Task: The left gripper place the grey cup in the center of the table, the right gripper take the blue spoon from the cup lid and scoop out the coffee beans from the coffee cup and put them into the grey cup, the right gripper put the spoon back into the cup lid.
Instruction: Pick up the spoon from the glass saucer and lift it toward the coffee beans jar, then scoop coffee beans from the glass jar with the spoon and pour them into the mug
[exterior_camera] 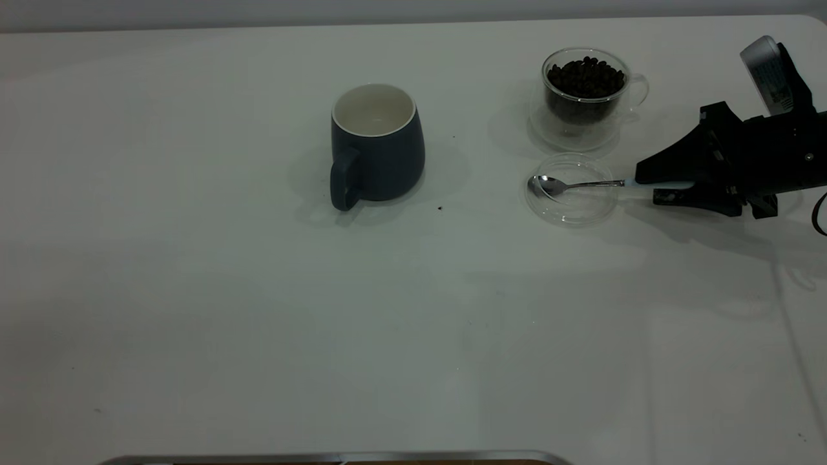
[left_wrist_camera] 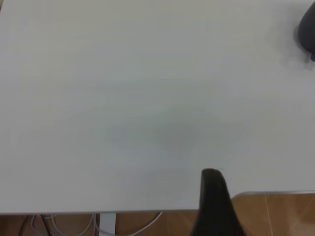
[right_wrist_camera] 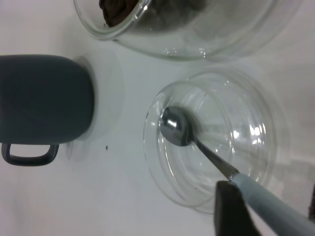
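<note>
Right gripper (exterior_camera: 652,184) is closing on the blue spoon's handle, bowl in the cup lid (exterior_camera: 571,213) ahead; a loose pinch could let it twist.

Right gripper (exterior_camera: 665,184) at table (exterior_camera: 194,290) right edge, on blue spoon (exterior_camera: 581,185) handle; bowl in cup lid (exterior_camera: 571,206) just left. Coffee cup (exterior_camera: 586,97) behind lid, grey cup (exterior_camera: 376,145) far left.

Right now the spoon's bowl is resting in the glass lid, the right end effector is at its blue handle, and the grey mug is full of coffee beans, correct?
Not quite. The exterior view shows the grey mug empty, white inside; the coffee beans are in the glass cup. The spoon, glass lid and right end effector are as you said.
</note>
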